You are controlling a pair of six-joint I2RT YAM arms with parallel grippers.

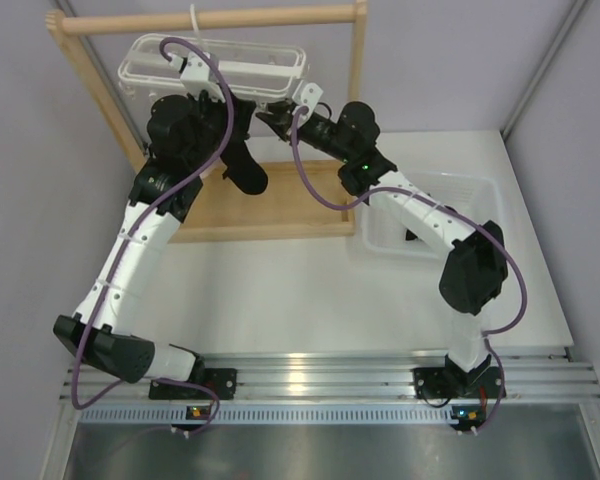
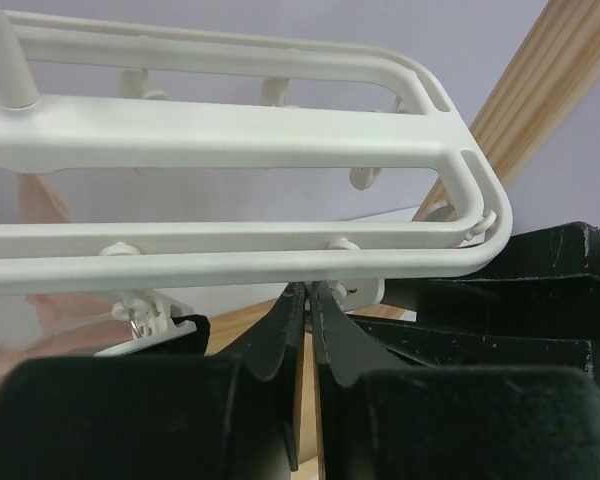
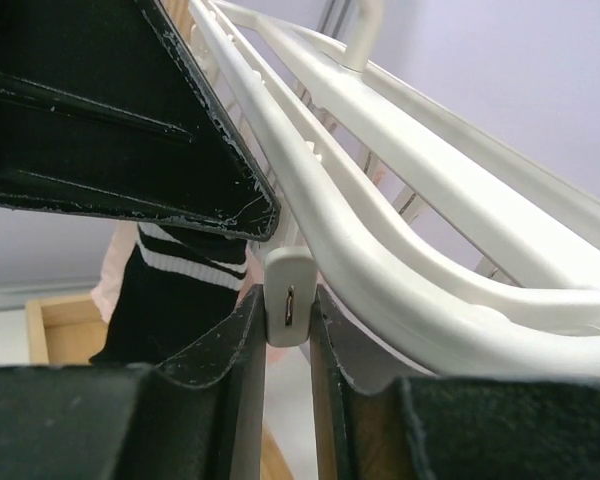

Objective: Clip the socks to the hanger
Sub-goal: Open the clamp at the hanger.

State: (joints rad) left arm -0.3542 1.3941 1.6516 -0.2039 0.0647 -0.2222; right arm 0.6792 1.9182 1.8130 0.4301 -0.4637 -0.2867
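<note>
The step in hand looks like opening a clip so a sock can go in. The right hand [image 3: 287, 322] is pinching a small white clip [image 3: 287, 292] under the near rail of the white hanger [image 3: 380, 265], with one finger touching each side of it. The hanger hangs from the wooden rack [image 1: 210, 18] at the back of the bench [image 1: 310, 290]. The left hand [image 2: 310, 298] is pressed together just below the same rail and close beside the right hand. A black sock [image 3: 170, 295] with white stripes dangles from another clip close by, and the left fingers are shut with no sock between them. To do this well, the right hand should squeeze squarely on the clip's upper tabs until the lower jaws gape. It should not drag sideways, because the hanger swings freely. The left hand should then take a sock and lift its cuff straight up between the open jaws, deep enough for a full bite. The right hand should ease off first, and the left should let go only once the clip has the cloth. The main risk is the clip slipping out from between the fingers.
</note>
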